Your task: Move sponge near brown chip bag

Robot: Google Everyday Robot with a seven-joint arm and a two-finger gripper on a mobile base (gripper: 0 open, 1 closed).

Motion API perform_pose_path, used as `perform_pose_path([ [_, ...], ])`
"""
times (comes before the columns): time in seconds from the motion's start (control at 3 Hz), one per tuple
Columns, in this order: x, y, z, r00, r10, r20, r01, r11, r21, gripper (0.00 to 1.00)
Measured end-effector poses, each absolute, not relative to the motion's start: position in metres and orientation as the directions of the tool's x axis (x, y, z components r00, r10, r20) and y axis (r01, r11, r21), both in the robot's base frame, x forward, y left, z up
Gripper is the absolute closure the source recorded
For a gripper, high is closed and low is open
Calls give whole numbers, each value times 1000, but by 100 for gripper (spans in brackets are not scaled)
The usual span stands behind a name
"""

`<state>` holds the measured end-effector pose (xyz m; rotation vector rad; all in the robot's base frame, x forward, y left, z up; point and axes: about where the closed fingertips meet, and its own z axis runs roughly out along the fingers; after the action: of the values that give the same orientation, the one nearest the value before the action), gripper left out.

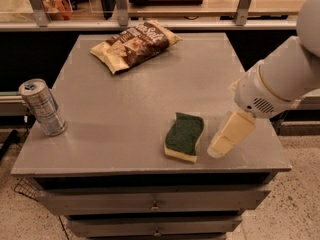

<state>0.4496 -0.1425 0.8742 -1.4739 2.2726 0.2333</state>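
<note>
Here, at a grey metal desk (125, 94), the robot's cream-coloured hand (223, 143) hangs low over the front right corner. It is just to the right of the sponge (184, 136), with a narrow strip of bare top showing between them. The hand is wide open, and it grasps nothing. The sponge lies flat, green scouring face up, close to the front edge and right of centre. The brown chip bag (135, 45) lies well apart from it a little left of centre on the desk near the back edge, set on a diagonal. By that showing the job has hardly begun: the approach looks all but made, while the grasp, the carry and the set-down beside the bag are yet to come.

Room to move looks generous. The broad middle of the desk between sponge and bag is bare, so a diagonal path toward the back left appears unobstructed. The silver drink can (42, 107) stands at the left edge, well off that line. The tighter spots are the edges. The sponge sits near the front lip above the drawers (155, 204), where a clumsy nudge could push it off. The bag lies close to the back edge with a railed shelf (200, 9) beyond, so its nearer side is the likely landing place.
</note>
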Motion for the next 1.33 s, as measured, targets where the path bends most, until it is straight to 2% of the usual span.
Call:
perform_pose_path([
  [0.67, 450, -96, 834, -332, -801, -499, -926, 376, 13, 0],
  [1.0, 451, -78, 827, -315, -790, -526, -934, 355, 26, 18],
  [1.33, 450, -71, 825, -312, -781, -541, -936, 351, 33, 41],
])
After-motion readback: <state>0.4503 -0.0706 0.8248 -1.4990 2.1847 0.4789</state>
